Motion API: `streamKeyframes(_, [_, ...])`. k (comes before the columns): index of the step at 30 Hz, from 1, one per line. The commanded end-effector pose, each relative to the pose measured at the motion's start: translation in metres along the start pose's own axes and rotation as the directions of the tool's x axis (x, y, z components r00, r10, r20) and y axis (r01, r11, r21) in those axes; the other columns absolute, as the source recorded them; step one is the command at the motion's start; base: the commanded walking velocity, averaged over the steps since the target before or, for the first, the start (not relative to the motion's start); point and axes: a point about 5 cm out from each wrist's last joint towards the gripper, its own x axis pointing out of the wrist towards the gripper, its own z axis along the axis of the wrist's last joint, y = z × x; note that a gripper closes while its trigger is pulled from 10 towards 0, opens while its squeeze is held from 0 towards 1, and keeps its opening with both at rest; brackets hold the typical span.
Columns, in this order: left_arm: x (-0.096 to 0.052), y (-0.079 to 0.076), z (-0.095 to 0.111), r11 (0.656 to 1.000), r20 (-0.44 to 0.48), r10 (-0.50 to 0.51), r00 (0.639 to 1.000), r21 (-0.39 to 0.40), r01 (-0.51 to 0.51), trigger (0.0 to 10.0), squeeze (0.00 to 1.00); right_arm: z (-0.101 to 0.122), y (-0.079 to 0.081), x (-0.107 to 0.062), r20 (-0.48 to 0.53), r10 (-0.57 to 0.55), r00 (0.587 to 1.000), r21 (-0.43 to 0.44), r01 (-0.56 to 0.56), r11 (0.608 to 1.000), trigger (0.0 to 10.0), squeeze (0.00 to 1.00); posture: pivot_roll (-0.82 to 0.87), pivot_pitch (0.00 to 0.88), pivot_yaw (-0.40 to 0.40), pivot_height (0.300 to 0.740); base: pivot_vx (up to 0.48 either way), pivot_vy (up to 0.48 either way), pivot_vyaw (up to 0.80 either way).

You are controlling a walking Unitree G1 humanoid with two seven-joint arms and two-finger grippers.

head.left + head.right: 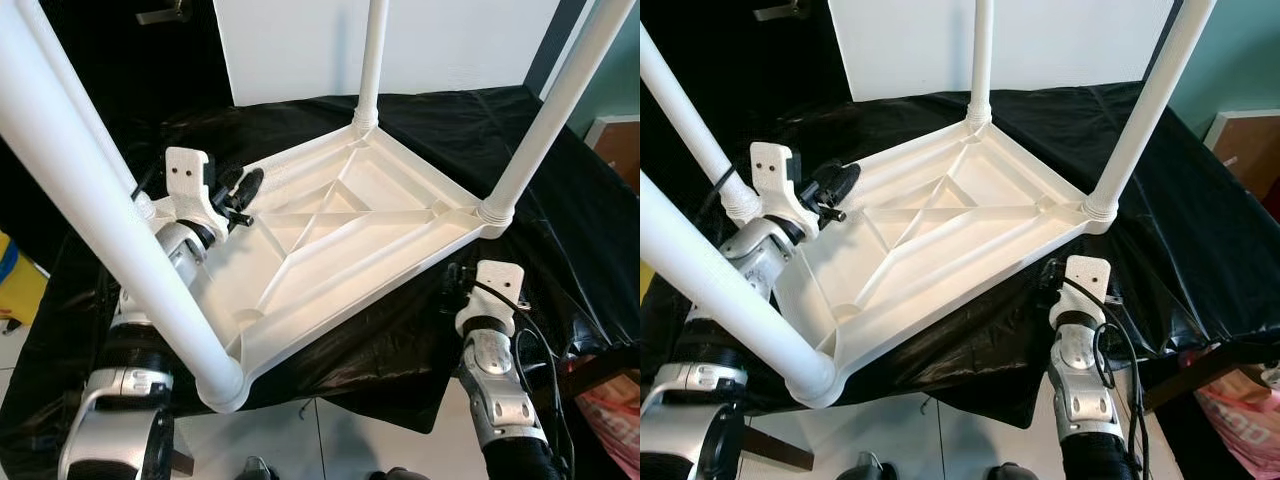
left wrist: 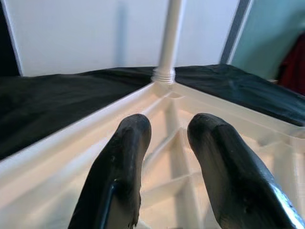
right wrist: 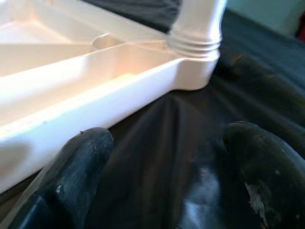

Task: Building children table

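1. The white table top [image 1: 340,230] lies upside down on the black sheet [image 1: 450,130], ribbed underside up. All four white legs [image 1: 372,60] stand upright in its corner sockets. Judgement: assembly looks nearly complete; what remains is seating the legs or turning the table over.
2. The left gripper [image 2: 167,157] reaches over the table's left rim, above the ribbed underside. Its fingers [image 2: 119,167] stand a little apart with nothing between them.
3. The right gripper [image 3: 162,176] sits low over the sheet, just beside the near right edge, close to the right corner leg socket [image 3: 195,43]. Its fingers are wide apart, holding nothing.
4. Advice: to lift or flip, grip the rim wall, not the thin ribs. Grip both sides evenly, since the tall legs will swing.
5. Surface: glossy, wrinkled black sheet; it may slip under the top.
6. Room: white panel [image 1: 300,45] behind, teal wall [image 1: 620,70] at right, pale floor tiles [image 1: 330,440] near.
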Motion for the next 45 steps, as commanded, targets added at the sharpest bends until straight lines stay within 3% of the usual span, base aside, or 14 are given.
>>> streamKeyframes(1, [-0.002,-0.03,-0.002,0.961,0.007,-0.275,0.961,-0.033,0.275,10.0,0.0,-0.004,0.007,0.006,-0.029,0.092,0.995,0.023,-0.091,0.996,10.0,0.0,-0.11,0.101,0.013,0.74,0.0,0.0,0.0])
streamKeyframes(7, [-0.004,-0.042,-0.001,0.954,0.021,-0.296,0.955,-0.049,0.297,10.0,0.0,-0.003,0.01,0.014,-0.03,0.169,0.985,0.036,-0.168,0.985,10.0,0.0,-0.08,0.1,-0.001,0.74,0.0,0.0,0.0])
streamKeyframes(12, [-0.007,-0.07,0.001,0.938,0.064,-0.325,0.943,-0.107,0.331,10.0,0.0,0.002,0.02,0.024,-0.008,0.327,0.945,0.057,-0.326,0.944,10.0,0.0,-0.05,0.103,-0.016,0.74,0.0,0.0,0.0])
streamKeyframes(17, [-0.005,-0.091,0.002,0.925,0.099,-0.328,0.939,-0.167,0.341,10.0,0.0,0.005,0.025,0.033,0.001,0.389,0.921,0.055,-0.389,0.92,10.0,0.0,-0.04,0.104,-0.016,0.74,0.0,0.0,0.0])
streamKeyframes(24, [-0.001,-0.103,0.001,0.918,0.115,-0.313,0.943,-0.217,0.331,10.0,0.0,0.008,0.032,0.041,-0.002,0.421,0.907,0.053,-0.42,0.906,10.0,0.0,-0.03,0.106,-0.014,0.74,0.0,0.0,0.0])
streamKeyframes(28, [0.017,-0.121,0.002,0.918,0.147,-0.25,0.957,-0.278,0.283,10.0,0.0,0.018,0.053,0.054,-0.007,0.463,0.886,0.059,-0.462,0.885,10.0,0.0,-0.01,0.121,-0.002,0.74,0.0,0.0,0.0])
streamKeyframes(33, [0.025,-0.128,0.005,0.913,0.162,-0.233,0.959,-0.303,0.273,10.0,0.0,0.021,0.06,0.056,-0.007,0.471,0.882,0.065,-0.47,0.88,10.0,0.0,-0.01,0.122,-0.002,0.74,0.0,0.0,0.0])
streamKeyframes(38, [0.043,-0.154,0.003,0.897,0.16,-0.228,0.961,-0.35,0.271,10.0,0.0,0.029,0.08,0.06,-0.006,0.49,0.872,0.092,-0.487,0.868,10.0,0.0,-0.01,0.146,0.003,0.74,0.0,0.0,0.0])
streamKeyframes(45, [0.06,-0.175,0.003,0.908,0.149,-0.182,0.972,-0.354,0.225,10.0,0.0,0.032,0.091,0.061,-0.015,0.453,0.891,0.113,-0.449,0.886,10.0,0.0,-0.02,0.165,0.015,0.74,0.0,0.0,0.0])
